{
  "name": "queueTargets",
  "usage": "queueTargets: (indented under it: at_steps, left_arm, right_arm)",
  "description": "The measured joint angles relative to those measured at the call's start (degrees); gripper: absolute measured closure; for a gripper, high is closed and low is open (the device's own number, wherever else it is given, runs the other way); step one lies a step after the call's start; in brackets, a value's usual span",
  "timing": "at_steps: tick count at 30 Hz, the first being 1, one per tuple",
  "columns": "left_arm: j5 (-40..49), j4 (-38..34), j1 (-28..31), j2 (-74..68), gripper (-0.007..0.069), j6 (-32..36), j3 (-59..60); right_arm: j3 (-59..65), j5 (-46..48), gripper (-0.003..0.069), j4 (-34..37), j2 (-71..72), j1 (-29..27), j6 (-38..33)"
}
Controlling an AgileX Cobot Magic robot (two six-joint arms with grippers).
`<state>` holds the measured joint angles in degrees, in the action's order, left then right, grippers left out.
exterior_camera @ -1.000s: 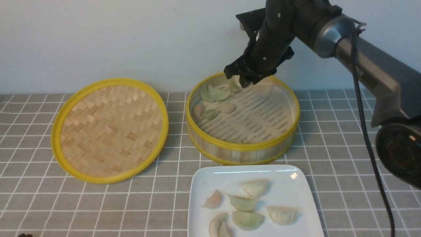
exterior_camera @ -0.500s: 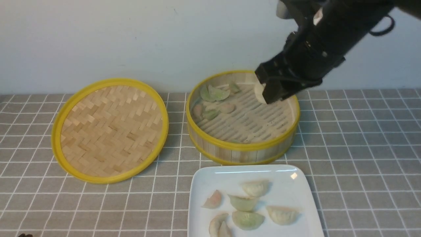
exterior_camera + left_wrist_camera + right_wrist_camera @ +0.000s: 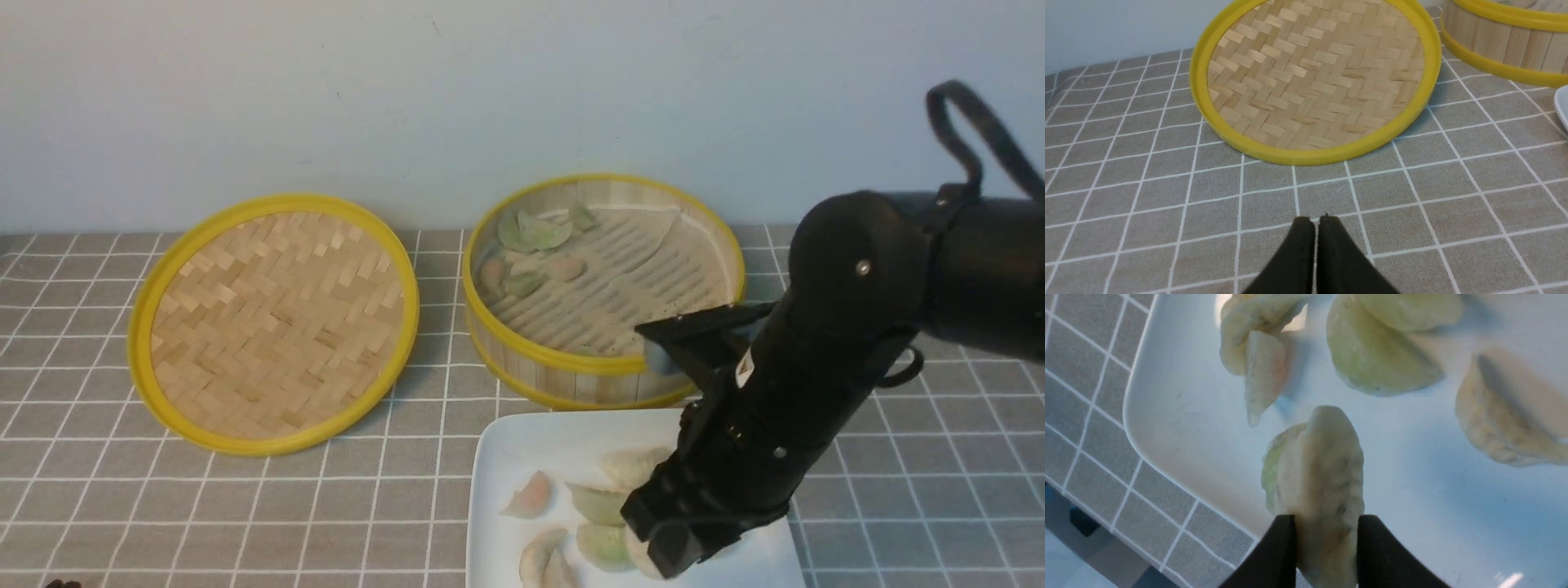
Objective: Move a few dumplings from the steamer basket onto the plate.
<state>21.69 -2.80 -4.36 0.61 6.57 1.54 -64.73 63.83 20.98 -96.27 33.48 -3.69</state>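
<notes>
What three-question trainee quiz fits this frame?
1. True or false: the right gripper holds a dumpling above the plate.
2. The left gripper is: A open; B shut, empty; C shut on a dumpling.
3. What lies left of the steamer in the front view?
Key: 1 true. 2 B. 3 the lid.

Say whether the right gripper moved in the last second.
Yes. Holding a dumpling, the right gripper came from above the steamer basket toward the camera, to above the plate.
</notes>
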Motion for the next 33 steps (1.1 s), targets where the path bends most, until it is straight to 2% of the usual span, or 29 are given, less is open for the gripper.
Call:
queueTargets:
  at_steps: [8, 10, 12, 15, 16, 17, 19, 23, 29, 33]
  left_arm:
    - [0.00, 0.00, 0.00, 0.00, 0.0629, 0.00, 0.00]
    - [0.00, 0.00, 0.00, 0.00, 0.0629, -0.05, 0.00]
    - [0.00, 0.00, 0.00, 0.00, 0.0629, -0.05, 0.00]
    - [0.00, 0.00, 0.00, 0.00, 0.0629, -0.05, 0.00]
    - [0.00, 0.00, 0.00, 0.00, 0.0629, -0.05, 0.00]
    - [0.00, 0.00, 0.00, 0.00, 0.0629, -0.05, 0.00]
    - [0.00, 0.00, 0.00, 0.00, 0.0629, -0.05, 0.00]
    - [0.00, 0.00, 0.00, 0.00, 0.0629, -0.05, 0.00]
    - [0.00, 0.00, 0.00, 0.00, 0.0629, -0.05, 0.00]
    - [0.00, 0.00, 0.00, 0.00, 0.0629, -0.05, 0.00]
  right_arm:
    - [-0.66, -0.14, 0.0189, -0.02, -1.84, 0.72, 0.44]
    - [-1.83, 1.47, 0.0191, 1.20, -1.26, 0.72, 0.44]
    - [-2.49, 2.26, 0.0213, 2.43, -0.42, 0.72, 0.38]
    - [-3.94, 1.16, 0.0435, 5.09, 7.27, 1.47, -0.06]
    - [-3.94, 1.02, 0.0449, 5.09, 7.81, 1.50, -0.06]
    - [-3.96, -0.16, 0.0538, 4.77, 11.94, 1.64, 0.01]
    - [-3.96, -2.77, 0.0625, 2.39, 17.66, 1.78, 0.35]
    - [-4.01, -6.55, 0.0666, -4.04, 29.04, 1.84, 2.08]
    - [-4.07, -8.57, 0.0672, -15.61, 42.77, 1.84, 5.32]
    - [-4.07, -10.59, 0.0672, -20.16, 46.20, 1.84, 8.11]
